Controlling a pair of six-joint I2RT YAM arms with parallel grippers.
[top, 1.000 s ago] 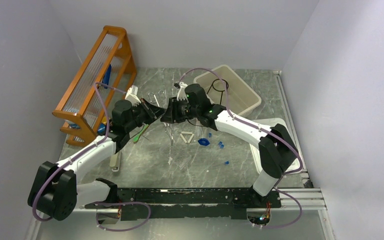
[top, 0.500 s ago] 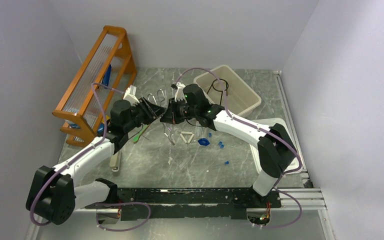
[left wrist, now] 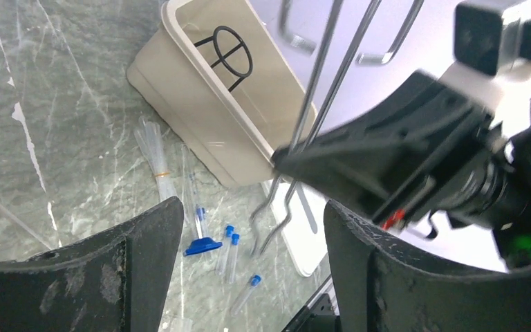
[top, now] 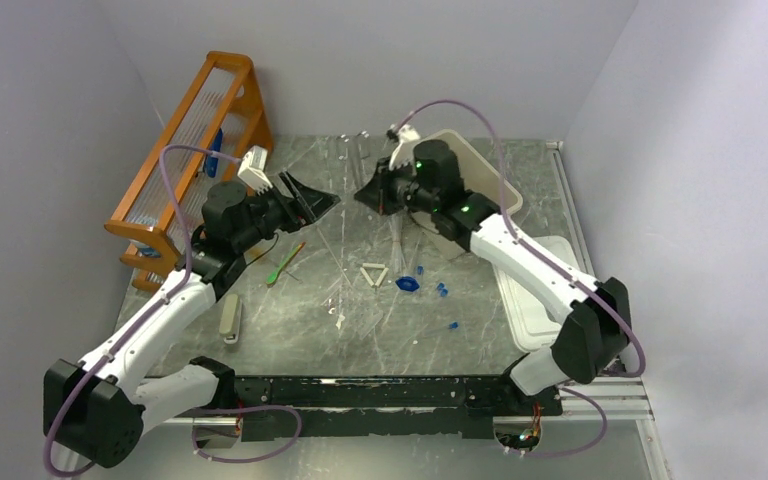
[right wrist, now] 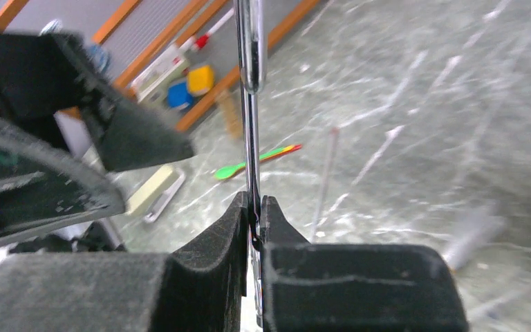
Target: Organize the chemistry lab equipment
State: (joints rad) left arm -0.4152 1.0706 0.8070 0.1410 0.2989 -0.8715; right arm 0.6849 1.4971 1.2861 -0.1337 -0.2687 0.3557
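The tongs (right wrist: 250,124) are clamped in the right fingers (right wrist: 211,238); the left fingers (left wrist: 145,263) are apart. Next, a drop into the tub (left wrist: 200,117) is needed.

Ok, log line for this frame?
left gripper: open, empty | right gripper: shut on metal tongs | location: beside bin

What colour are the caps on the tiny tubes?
The caps are blue, clearest in the left wrist view.

Grey marble table (top: 290,330) — white triangle (top: 373,275), green-handled tool (top: 287,263), beige bin (left wrist: 193,97)
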